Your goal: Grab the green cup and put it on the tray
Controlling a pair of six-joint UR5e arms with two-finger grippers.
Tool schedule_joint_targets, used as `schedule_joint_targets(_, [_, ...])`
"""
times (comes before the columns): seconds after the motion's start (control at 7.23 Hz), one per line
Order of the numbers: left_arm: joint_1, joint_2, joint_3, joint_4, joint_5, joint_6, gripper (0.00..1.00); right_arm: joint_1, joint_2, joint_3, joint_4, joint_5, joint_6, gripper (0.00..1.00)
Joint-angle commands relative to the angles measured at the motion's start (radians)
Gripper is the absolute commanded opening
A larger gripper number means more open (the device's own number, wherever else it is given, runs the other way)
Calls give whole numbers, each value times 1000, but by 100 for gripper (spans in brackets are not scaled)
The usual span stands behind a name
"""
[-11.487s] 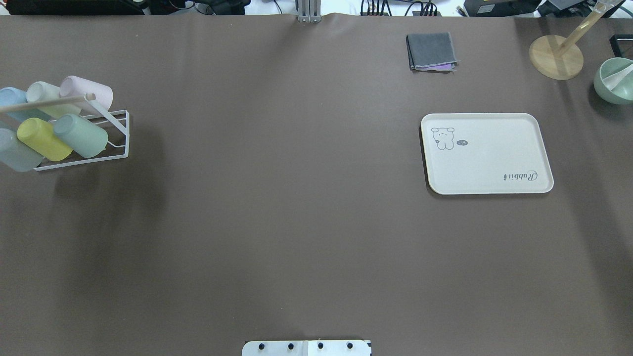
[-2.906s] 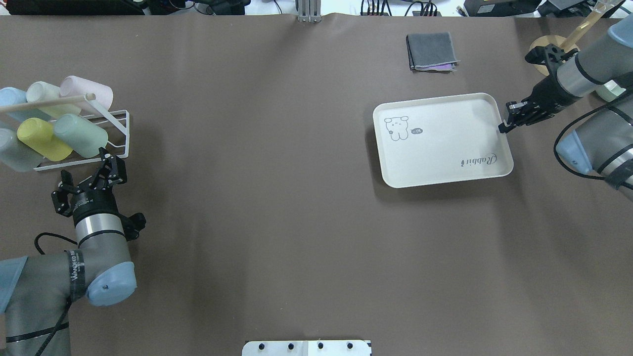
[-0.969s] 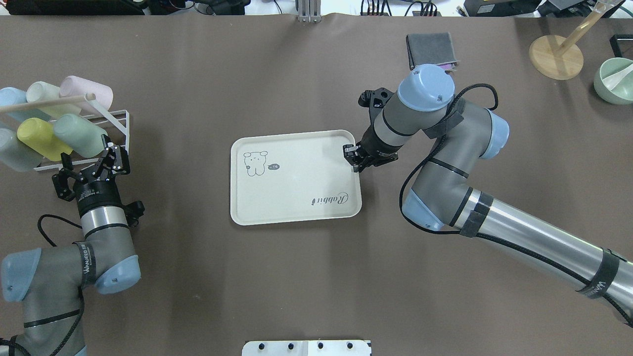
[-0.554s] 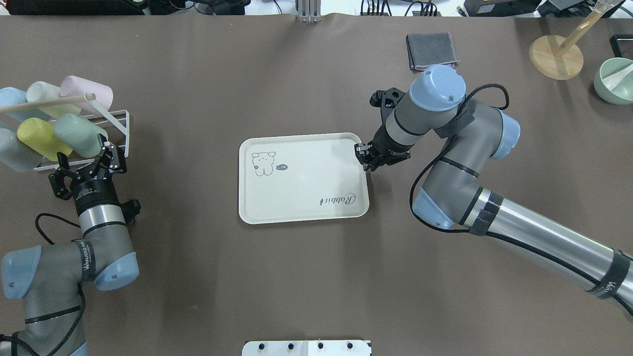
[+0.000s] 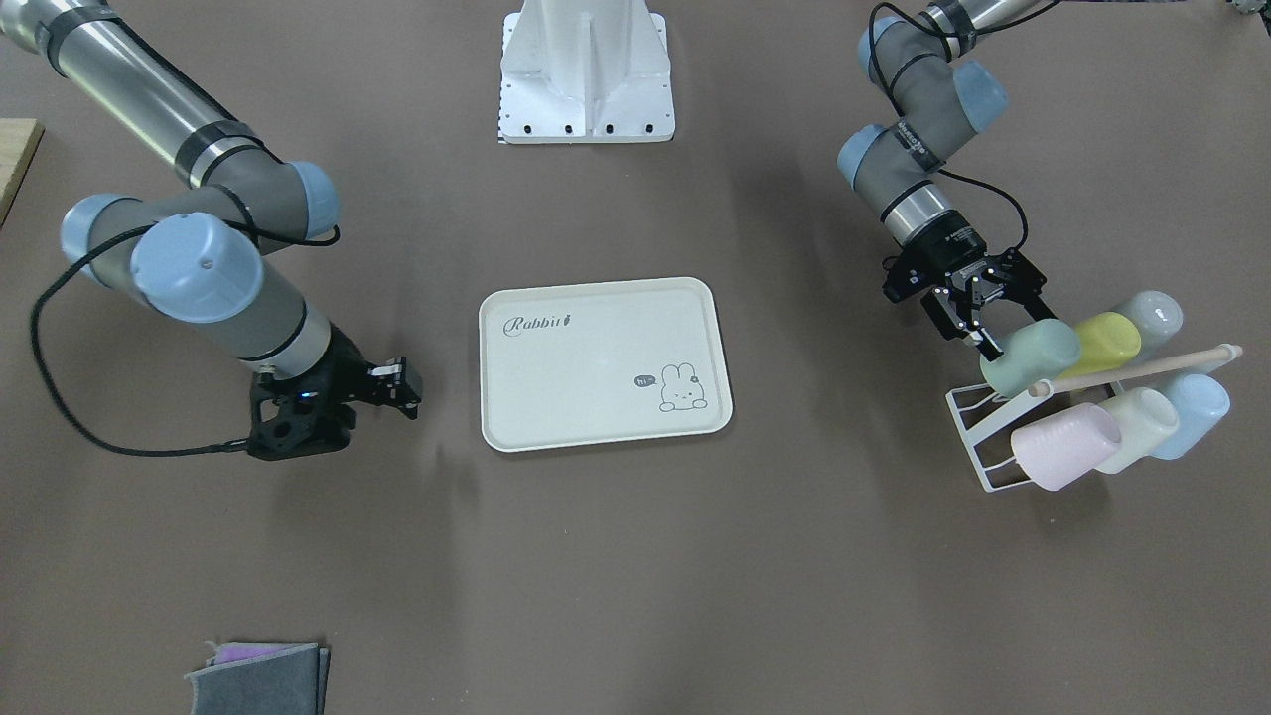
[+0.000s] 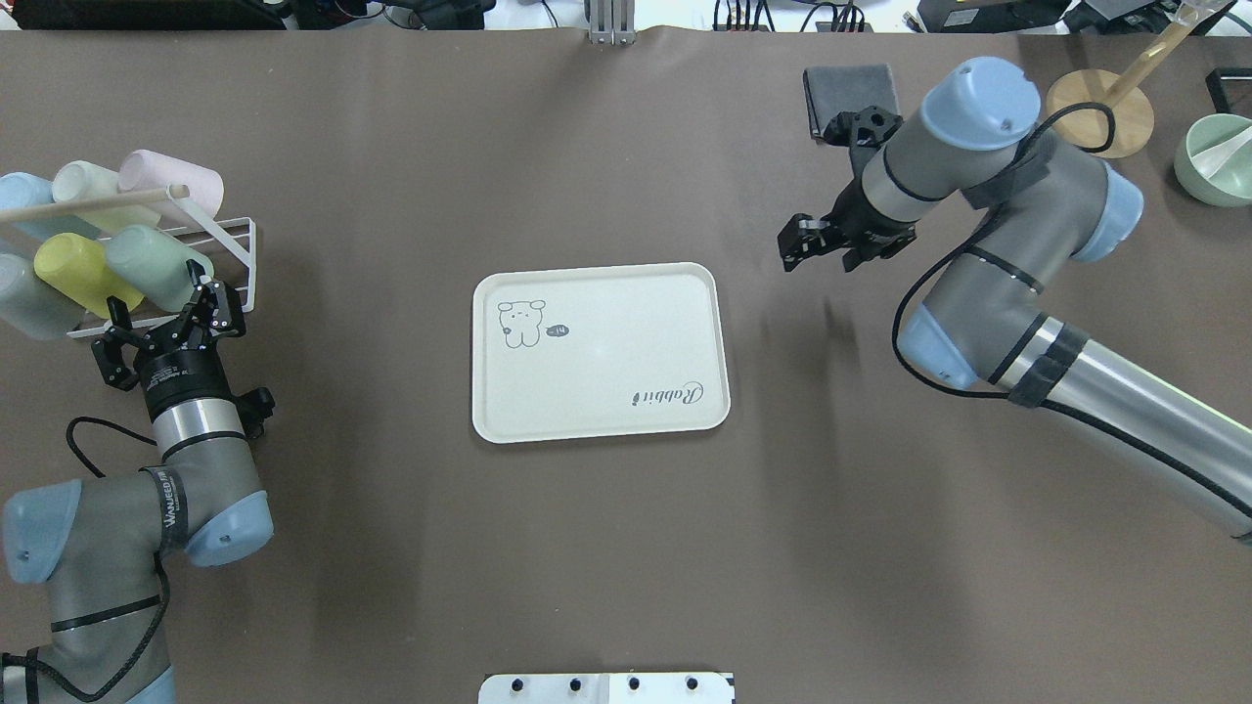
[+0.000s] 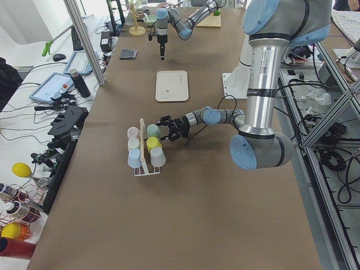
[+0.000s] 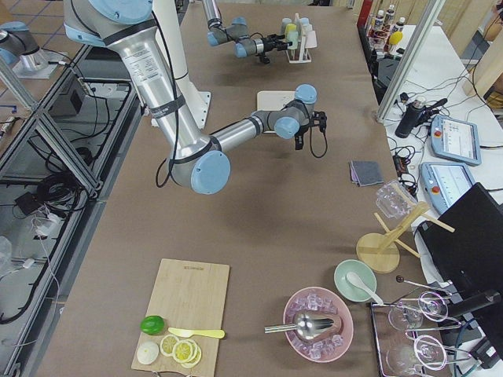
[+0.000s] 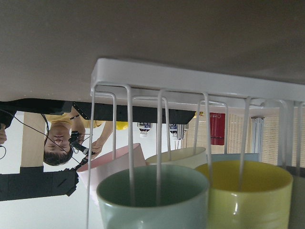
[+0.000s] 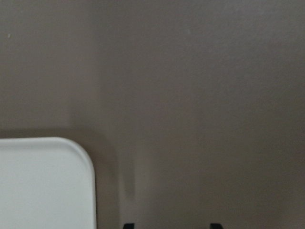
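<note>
The green cup [image 6: 156,266] lies on its side in a white wire rack [image 6: 233,262] at the left of the table; it also shows in the front view [image 5: 1033,356] and, mouth towards the camera, in the left wrist view [image 9: 152,196]. My left gripper [image 6: 162,315] is open right at the cup's mouth end, one finger [image 5: 985,343] close to its rim. The cream tray [image 6: 602,352] lies flat in the middle of the table. My right gripper [image 6: 794,244] is open and empty above the table, to the right of the tray.
The rack also holds a yellow cup [image 6: 83,274], a pink cup [image 6: 171,181] and paler ones under a wooden rod. A grey cloth [image 6: 849,83], a wooden stand [image 6: 1100,112] and a green bowl [image 6: 1213,156] sit at the far right.
My right gripper has let go of the tray's corner and pulled away to the right and back. The tray stays in the middle. My left gripper has edged closer to the green cup.
</note>
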Motion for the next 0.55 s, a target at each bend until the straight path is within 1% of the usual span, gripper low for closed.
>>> schedule_joint_targets(0.0, [-20,-13,15,-17,-1,-1,98,186,-43,22,-138,50,-291,100])
schedule_joint_targets(0.14, [-26,-24,34,-33,-1,-1,98,251,-62,94,-294,51,-455,100])
schedule_joint_targets(0.28, [-34,-25,39,-37,-1,1,98,298,-93,182,-480,47,-604,100])
schedule_joint_targets(0.42, [-34,-25,43,-39,-1,1,98,326,-140,277,-636,39,-669,100])
